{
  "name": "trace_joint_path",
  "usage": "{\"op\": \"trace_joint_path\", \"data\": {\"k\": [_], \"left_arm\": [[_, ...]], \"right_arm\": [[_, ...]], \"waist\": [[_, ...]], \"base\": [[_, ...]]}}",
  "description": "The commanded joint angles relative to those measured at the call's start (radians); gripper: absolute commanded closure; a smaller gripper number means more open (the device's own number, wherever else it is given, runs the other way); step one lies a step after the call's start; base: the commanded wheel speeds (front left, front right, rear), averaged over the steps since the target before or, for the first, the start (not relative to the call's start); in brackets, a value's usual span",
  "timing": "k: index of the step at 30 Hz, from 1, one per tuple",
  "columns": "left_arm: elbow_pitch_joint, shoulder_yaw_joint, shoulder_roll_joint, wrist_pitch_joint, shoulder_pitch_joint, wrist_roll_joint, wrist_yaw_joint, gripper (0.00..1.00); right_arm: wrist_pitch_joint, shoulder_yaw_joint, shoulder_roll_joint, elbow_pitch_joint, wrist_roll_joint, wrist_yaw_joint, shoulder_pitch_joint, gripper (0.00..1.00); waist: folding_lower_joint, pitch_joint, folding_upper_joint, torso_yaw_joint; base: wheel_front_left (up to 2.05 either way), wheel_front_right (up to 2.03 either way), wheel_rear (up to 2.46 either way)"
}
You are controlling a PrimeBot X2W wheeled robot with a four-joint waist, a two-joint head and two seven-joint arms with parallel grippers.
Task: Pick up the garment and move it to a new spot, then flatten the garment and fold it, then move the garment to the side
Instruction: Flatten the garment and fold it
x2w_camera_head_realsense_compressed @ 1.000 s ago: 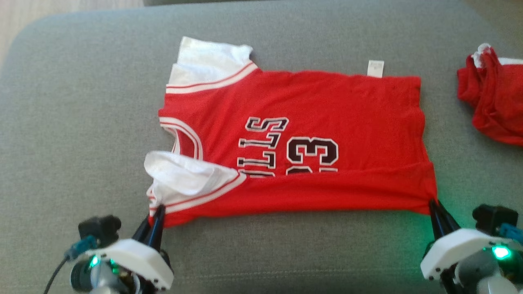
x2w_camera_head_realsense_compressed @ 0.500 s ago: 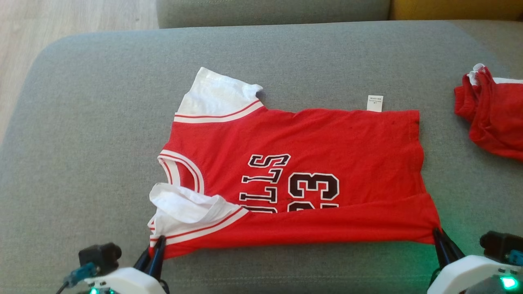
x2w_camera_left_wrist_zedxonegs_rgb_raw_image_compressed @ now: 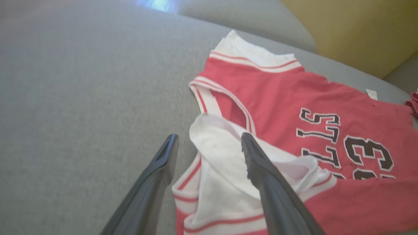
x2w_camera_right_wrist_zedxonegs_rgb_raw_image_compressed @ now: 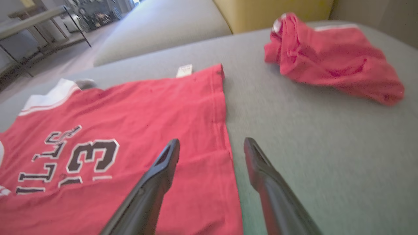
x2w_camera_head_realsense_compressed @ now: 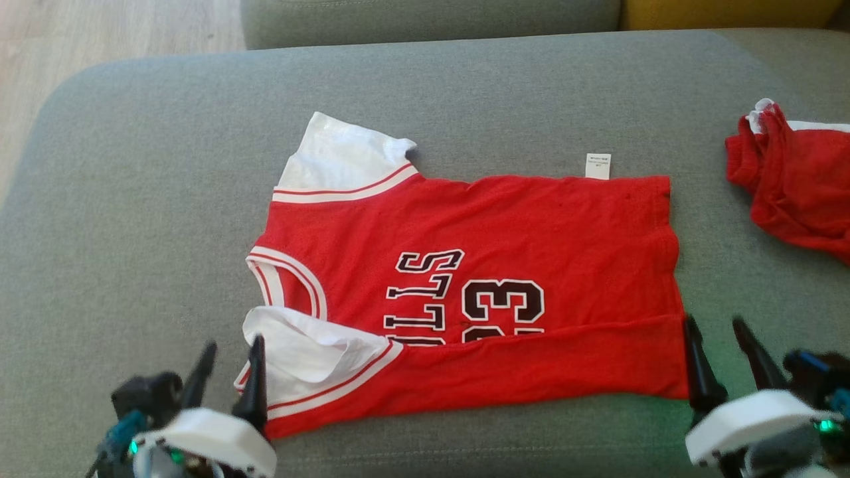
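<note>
Left gripper (x2w_camera_head_realsense_compressed: 231, 348), dark fingers spread apart and empty, sits at the white sleeve of a red fabric basketball jersey with black lettering (x2w_camera_head_realsense_compressed: 505, 226). Right gripper (x2w_camera_head_realsense_compressed: 716, 326), likewise spread and empty, straddles its hem corner. The jersey lies flat on a grey fabric cushion (x2w_camera_head_realsense_compressed: 133, 199). A crumpled red cloth (x2w_camera_head_realsense_compressed: 790, 192) lies well apart, to the right.

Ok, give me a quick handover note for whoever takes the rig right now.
Left gripper: fingers open, holding nothing, by the near white sleeve of the red jersey.
Right gripper: fingers open, holding nothing, at its near hem corner.
Done: jersey flat on the grey cushion, near long edge folded over the lettering.
Left: finish folding, then move it aside.
A second red garment lies crumpled at far right.
</note>
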Motion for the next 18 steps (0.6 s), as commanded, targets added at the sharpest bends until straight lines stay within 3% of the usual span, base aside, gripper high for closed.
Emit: {"op": "trace_joint_path", "data": {"k": [1,12,18], "left_arm": [[-0.044,0.04,0.009,-0.032,-0.064,0.019,0.009,0.0],[-0.042,0.03,0.017,-0.078,-0.109,0.06,0.027,0.0],[-0.03,0.018,0.022,-0.056,-0.201,0.061,0.008,0.0]], "right_arm": [[-0.025,0.033,-0.01,-0.05,-0.017,0.004,-0.052,0.0],[-0.072,0.072,-0.01,-0.073,-0.037,0.004,-0.093,0.0],[-0.077,0.068,-0.01,-0.083,-0.034,0.004,-0.119,0.0]], "waist": [[0.0,-0.001,0.0,-0.002],[0.0,0.002,0.0,-0.007],[0.0,0.05,0.0,-0.003]], "base": [[0.0,0.0,0.0],[0.0,0.0,0.0],[0.0,0.0,0.0]]}}
